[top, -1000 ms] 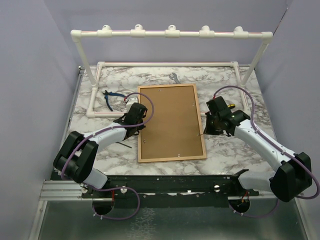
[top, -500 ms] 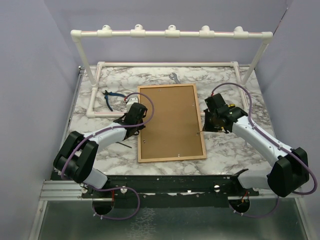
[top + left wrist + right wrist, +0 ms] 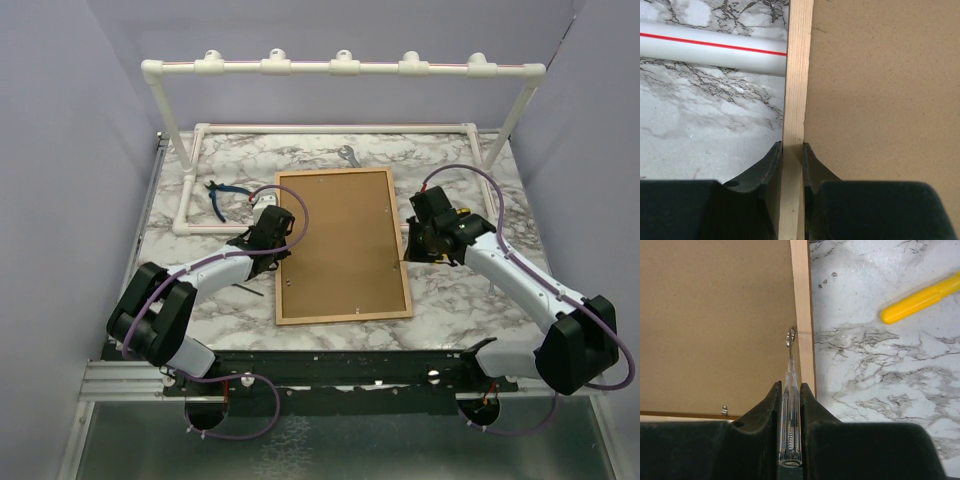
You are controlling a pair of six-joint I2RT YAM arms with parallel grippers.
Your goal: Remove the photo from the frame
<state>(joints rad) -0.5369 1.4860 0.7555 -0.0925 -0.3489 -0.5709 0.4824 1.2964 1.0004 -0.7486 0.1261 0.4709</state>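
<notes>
You are at the unfastening step. The large rectangular frame with the narrow orange-brown wooden border [image 3: 340, 245] lies face down on the marble-patterned desk [image 3: 455, 295], plain brown fibreboard back upward, and nothing has been lifted out yet. The photo is not visible; I judge it sits under that back, against the glass.

Your left fingers [image 3: 769, 162] are clamped on the frame's left wooden rail, one finger on the desk side and one over the board, pinning the frame down. The left arm reaches in low from the near left, its wrist at the upper half of that rail.

Your right fingers [image 3: 771, 400] are closed on a slim clear-handled screwdriver [image 3: 790, 430]. Its tip meets a small metal retaining tab [image 3: 790, 337] just inside the right rail. The right arm bends in from the right, with its wrist over the frame's right edge.

Next, turn or lever that tab off the board without letting the tip skid onto the wood. A second small tab [image 3: 725, 410] elsewhere along the board's edge probably needs the same before the back can come free.
</notes>
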